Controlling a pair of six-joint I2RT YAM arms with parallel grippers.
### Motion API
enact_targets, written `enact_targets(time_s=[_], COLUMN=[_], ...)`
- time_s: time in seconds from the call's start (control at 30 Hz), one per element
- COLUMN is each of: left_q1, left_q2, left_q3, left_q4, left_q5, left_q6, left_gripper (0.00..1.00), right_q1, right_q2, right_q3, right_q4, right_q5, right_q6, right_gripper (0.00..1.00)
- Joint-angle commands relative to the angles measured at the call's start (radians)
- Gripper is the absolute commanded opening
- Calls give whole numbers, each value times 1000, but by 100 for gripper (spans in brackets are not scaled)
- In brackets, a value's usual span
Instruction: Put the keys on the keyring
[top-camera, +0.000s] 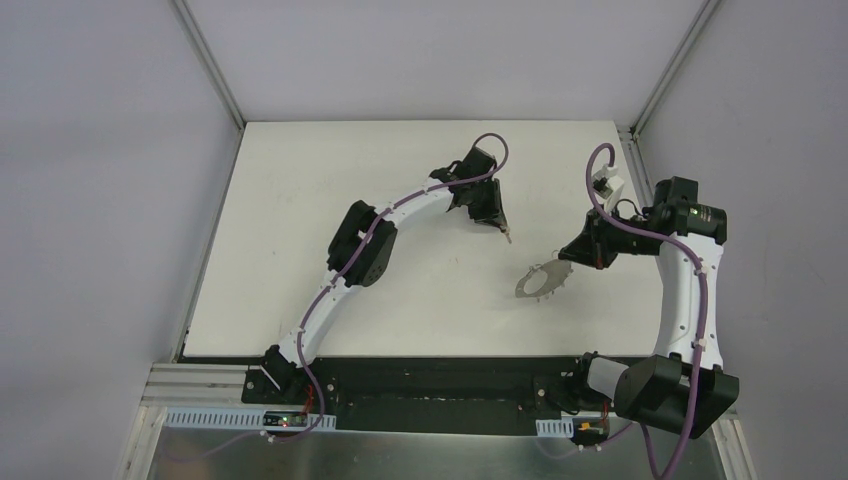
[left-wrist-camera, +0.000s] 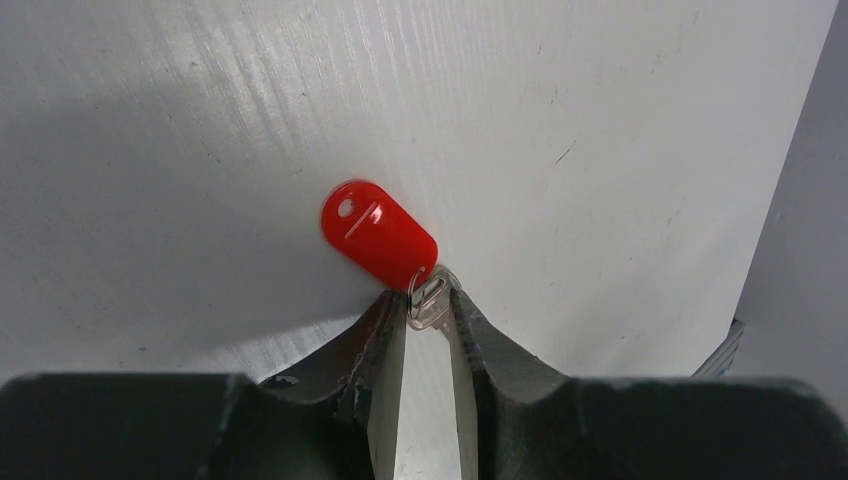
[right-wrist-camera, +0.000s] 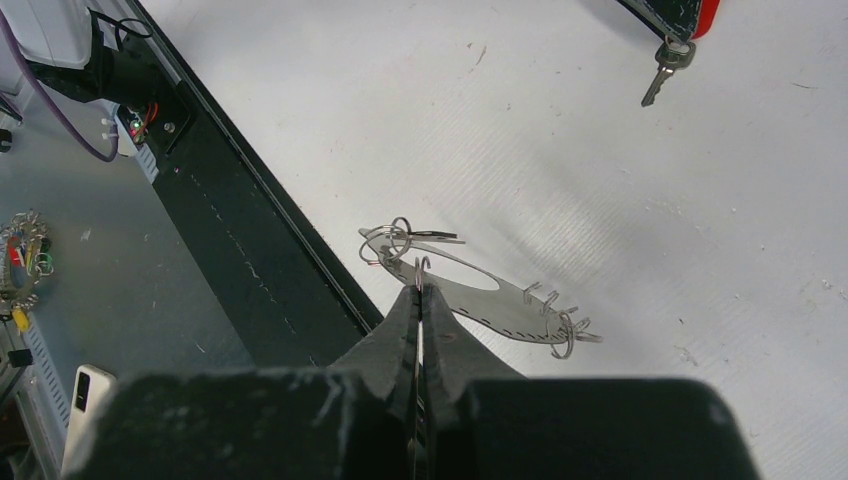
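My left gripper (left-wrist-camera: 428, 300) is closing on the metal head of the red-tagged key (left-wrist-camera: 378, 233). The key still lies on the white table, with the red tag sticking out past the fingertips. In the top view this gripper (top-camera: 497, 220) is at the table's middle back, and the key (top-camera: 506, 236) lies at its fingertips. The key also shows in the right wrist view (right-wrist-camera: 664, 72). My right gripper (right-wrist-camera: 418, 287) is shut on a wire loop of the grey oval keyring (right-wrist-camera: 500, 305), whose far end hangs above the table. In the top view the keyring (top-camera: 538, 282) is left of this gripper (top-camera: 566, 258). A thin dark piece (right-wrist-camera: 437, 236) lies among the loops; I cannot tell what it is.
The black base rail (right-wrist-camera: 250, 220) runs along the table's near edge, in front of the keyring. Off the table lie a bunch of coloured keys (right-wrist-camera: 25, 265) and a white device (right-wrist-camera: 85, 395). Grey walls enclose the table on three sides.
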Motion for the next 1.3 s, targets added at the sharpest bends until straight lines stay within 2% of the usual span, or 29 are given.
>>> enact_targets(time_s=[0.0,0.3,0.47,0.53,0.6,0.77,0.97,1.07,1.27], left_q1=[-7,-4,-2,0,3,10,13,13,15], left_q2=[26,25,14,-4,-27,-113,-288,-400,-613], left_q3=[16,11,-5,-17,-22,-37,-166,-263,-395], left_q4=[-5,-4,-5,-6,-13,-21,-28,-44,-150], left_q5=[-27,-22,-17,6,25,93,197,223,176], left_q6=[-15,-31,-26,-1,37,155,391,545,840], left_gripper=[24,15,5,0,0,0,0,0,0], right_q1=[-13,-13,-13,-13,-13,-13,15,70,214], right_q2=[-27,-29,-21,-15,-6,9,-41,-37,-17], right_q3=[-2,3,11,16,22,22,-70,-93,-103], right_q4=[-34,-40,-38,-36,-37,-9,202,282,420], right_q5=[-49,-55,-66,-76,-90,-121,-129,-94,-74], right_q6=[-27,-27,-26,-29,-33,-38,76,141,277], right_gripper=[0,0,0,0,0,0,0,0,0])
